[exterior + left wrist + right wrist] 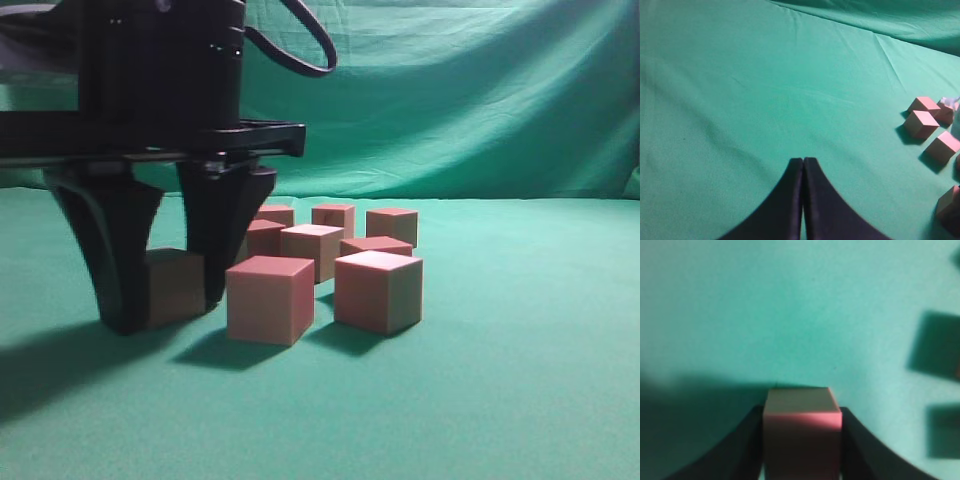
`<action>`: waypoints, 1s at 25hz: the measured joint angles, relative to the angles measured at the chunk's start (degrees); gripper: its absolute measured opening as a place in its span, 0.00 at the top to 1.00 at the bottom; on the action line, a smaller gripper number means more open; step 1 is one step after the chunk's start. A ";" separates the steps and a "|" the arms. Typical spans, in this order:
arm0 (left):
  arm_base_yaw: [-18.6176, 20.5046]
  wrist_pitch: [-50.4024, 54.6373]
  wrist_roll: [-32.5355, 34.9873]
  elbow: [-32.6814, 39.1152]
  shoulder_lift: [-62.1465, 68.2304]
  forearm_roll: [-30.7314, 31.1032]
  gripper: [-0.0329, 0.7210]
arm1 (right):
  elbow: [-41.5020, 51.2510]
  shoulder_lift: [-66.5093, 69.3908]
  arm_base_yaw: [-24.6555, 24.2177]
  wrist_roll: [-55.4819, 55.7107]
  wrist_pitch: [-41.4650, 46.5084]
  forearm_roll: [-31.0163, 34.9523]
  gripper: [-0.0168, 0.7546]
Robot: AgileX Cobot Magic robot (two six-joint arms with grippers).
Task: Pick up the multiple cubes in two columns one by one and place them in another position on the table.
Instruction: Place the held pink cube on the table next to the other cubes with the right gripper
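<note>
Here, cube [802, 432] between right fingers [747, 447].

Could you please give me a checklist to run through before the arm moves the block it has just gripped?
1. Right hand shut on the held cube: ok.
2. Held cube square between the fingers, not twisted: ok in the right wrist view.
3. Held cube lifted off the table: cannot tell; its lower edge is in shadow.
4. Gap between the gripping finger and the nearest cube: cannot tell; they look very close in the exterior view.
5. Left hand shut, holding nothing, away from the cubes: ok.
6. Bare cloth available for a new spot: ok, as the left wrist view shows.
</note>
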 joint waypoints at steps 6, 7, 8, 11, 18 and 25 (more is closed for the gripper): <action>0.00 0.00 0.00 0.00 0.00 0.00 0.96 | -1.77 0.24 0.00 0.00 1.53 0.00 0.18; 0.00 0.00 0.00 0.00 0.00 0.00 0.96 | -3.10 0.27 0.00 0.00 2.60 -0.15 0.18; 0.00 0.00 0.00 0.00 0.00 0.00 0.96 | -4.43 0.37 0.00 0.00 3.92 -0.65 0.18; 0.00 0.00 0.00 0.00 0.00 0.00 0.96 | -10.94 0.39 0.00 0.00 8.54 -3.12 0.13; 0.00 0.00 0.00 0.00 0.00 0.00 0.96 | -29.49 0.10 0.00 0.57 17.59 -8.37 0.38; 0.00 0.00 0.00 0.00 0.00 0.00 0.96 | -33.47 -9.23 0.00 2.85 18.70 -8.85 0.92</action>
